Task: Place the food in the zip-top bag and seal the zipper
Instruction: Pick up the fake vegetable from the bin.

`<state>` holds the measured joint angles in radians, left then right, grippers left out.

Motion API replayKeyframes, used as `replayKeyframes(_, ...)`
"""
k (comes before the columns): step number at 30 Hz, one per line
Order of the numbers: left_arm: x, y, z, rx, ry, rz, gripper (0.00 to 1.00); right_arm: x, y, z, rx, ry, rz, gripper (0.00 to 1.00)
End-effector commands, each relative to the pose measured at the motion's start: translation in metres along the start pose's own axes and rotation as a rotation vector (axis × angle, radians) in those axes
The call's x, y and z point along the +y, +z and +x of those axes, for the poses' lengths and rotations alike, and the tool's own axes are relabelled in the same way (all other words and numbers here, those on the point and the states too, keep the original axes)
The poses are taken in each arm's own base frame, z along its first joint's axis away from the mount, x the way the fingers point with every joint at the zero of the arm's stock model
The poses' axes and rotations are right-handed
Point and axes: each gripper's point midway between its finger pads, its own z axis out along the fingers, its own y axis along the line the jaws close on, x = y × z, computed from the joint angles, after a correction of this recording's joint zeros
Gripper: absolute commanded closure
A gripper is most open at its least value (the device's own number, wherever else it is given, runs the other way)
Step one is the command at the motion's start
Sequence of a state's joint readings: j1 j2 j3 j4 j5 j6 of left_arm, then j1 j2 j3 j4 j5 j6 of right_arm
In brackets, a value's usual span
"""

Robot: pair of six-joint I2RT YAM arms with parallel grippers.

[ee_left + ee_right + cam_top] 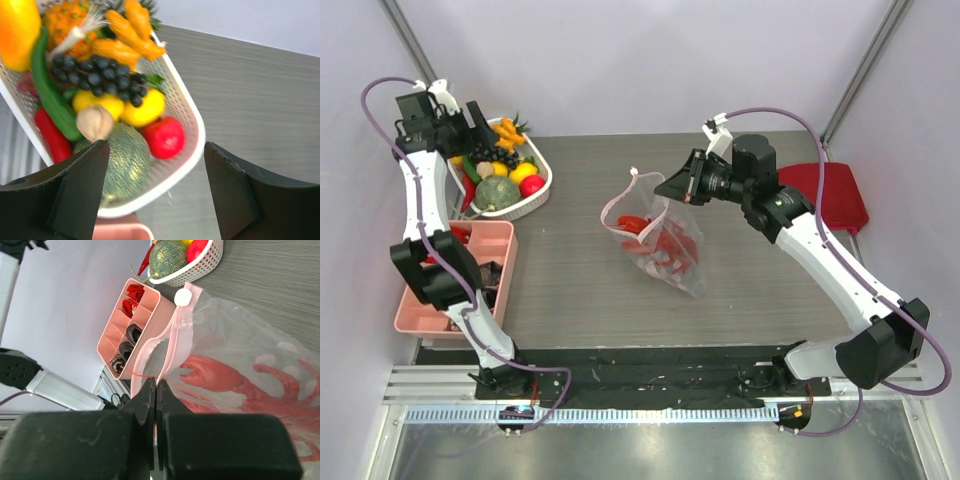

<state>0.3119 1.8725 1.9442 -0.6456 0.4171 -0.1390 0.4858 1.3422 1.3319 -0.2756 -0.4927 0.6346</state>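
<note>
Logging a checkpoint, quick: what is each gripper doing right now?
Left gripper: open, holding nothing, by the white basket.
Right gripper: shut on the zipper of the zip-top bag.

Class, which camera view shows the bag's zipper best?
Right wrist: the zipper runs close up, pink strip and white slider clear, the right gripper shut on it. Top external shows it only as a thin small loop at the bag mouth. Left wrist doesn't show it.
</note>
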Motion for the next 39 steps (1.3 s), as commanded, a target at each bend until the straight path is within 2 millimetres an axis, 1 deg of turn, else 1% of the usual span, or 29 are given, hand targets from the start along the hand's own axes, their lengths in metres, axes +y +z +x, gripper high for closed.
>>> replayKeyframes(1,0.031,0.020,-0.043,-0.127,0.100,-0.116,0.24,0.016,-0.001,-0.026,-0.083,-0.044,-0.043,0.99)
replayKeyframes(2,0.043,0.024,-0.041,-0.115,0.083,-0.165,0.25,0.014,0.000,-0.026,-0.083,-0.043,-0.041,0.99)
replayKeyframes(3,0.050,0.033,-0.036,-0.093,0.073,-0.175,0.26,0.014,0.000,-0.025,-0.081,-0.044,-0.042,0.99)
replayKeyframes(4,0.054,0.036,-0.033,-0.083,0.067,-0.176,0.27,0.013,0.001,-0.025,-0.080,-0.045,-0.041,0.99)
replayKeyframes(6,0.060,0.045,-0.021,-0.050,0.038,-0.171,0.28,0.011,0.002,-0.023,-0.075,-0.041,-0.041,0.99)
replayKeyframes(8,0.061,0.052,-0.009,-0.013,0.024,-0.162,0.29,0.006,0.005,-0.020,-0.064,-0.029,-0.035,0.99)
replayKeyframes(10,0.066,0.059,0.009,0.042,0.008,-0.166,0.29,0.005,0.006,-0.020,-0.066,-0.028,-0.037,0.99)
replayKeyframes(14,0.077,0.067,0.033,0.100,0.007,-0.190,0.28,0.003,0.007,-0.019,-0.060,-0.024,-0.036,0.99)
replayKeyframes(15,0.078,0.068,0.036,0.105,0.012,-0.196,0.28,0.002,0.007,-0.019,-0.058,-0.023,-0.037,0.99)
replayKeyframes(16,0.083,0.072,0.043,0.121,0.010,-0.201,0.28,0.002,0.007,-0.019,-0.058,-0.023,-0.037,0.99)
replayKeyframes(18,0.086,0.075,0.047,0.133,0.011,-0.206,0.28,0.001,0.009,-0.018,-0.056,-0.018,-0.035,0.99)
replayKeyframes(19,0.087,0.080,0.051,0.146,0.015,-0.203,0.28,0.000,0.009,-0.017,-0.053,-0.017,-0.035,0.99)
replayKeyframes(21,0.089,0.085,0.053,0.150,0.021,-0.202,0.28,-0.001,0.009,-0.018,-0.055,-0.016,-0.033,0.99)
replayKeyframes(23,0.095,0.091,0.056,0.154,0.027,-0.215,0.28,-0.001,0.009,-0.017,-0.053,-0.016,-0.033,0.99)
replayKeyframes(25,0.098,0.093,0.055,0.156,0.027,-0.219,0.28,-0.002,0.010,-0.017,-0.051,-0.011,-0.031,0.99)
replayKeyframes(27,0.100,0.098,0.062,0.175,0.021,-0.217,0.29,-0.004,0.010,-0.017,-0.051,-0.009,-0.027,0.99)
replayKeyframes(29,0.099,0.099,0.065,0.181,0.024,-0.210,0.32,-0.004,0.012,-0.017,-0.050,-0.009,-0.029,0.99)
replayKeyframes(31,0.099,0.099,0.067,0.181,0.022,-0.206,0.40,-0.005,0.013,-0.017,-0.050,-0.009,-0.024,0.99)
replayKeyframes(32,0.095,0.098,0.066,0.178,0.020,-0.194,0.44,-0.005,0.013,-0.019,-0.053,-0.005,-0.023,0.99)
replayKeyframes(33,0.090,0.093,0.059,0.161,0.024,-0.185,0.50,-0.005,0.013,-0.018,-0.051,-0.006,-0.023,0.99)
replayKeyframes(35,0.085,0.087,0.049,0.127,0.026,-0.175,0.56,-0.006,0.015,-0.019,-0.051,-0.005,-0.021,0.99)
replayKeyframes(36,0.080,0.078,0.037,0.097,0.034,-0.174,0.61,-0.006,0.014,-0.019,-0.052,-0.006,-0.022,0.99)
replayKeyframes(38,0.073,0.068,0.023,0.062,0.046,-0.169,0.65,-0.007,0.015,-0.019,-0.051,-0.009,-0.018,0.99)
replayKeyframes(39,0.070,0.063,0.018,0.048,0.052,-0.167,0.69,-0.009,0.015,-0.019,-0.053,-0.008,-0.014,0.99)
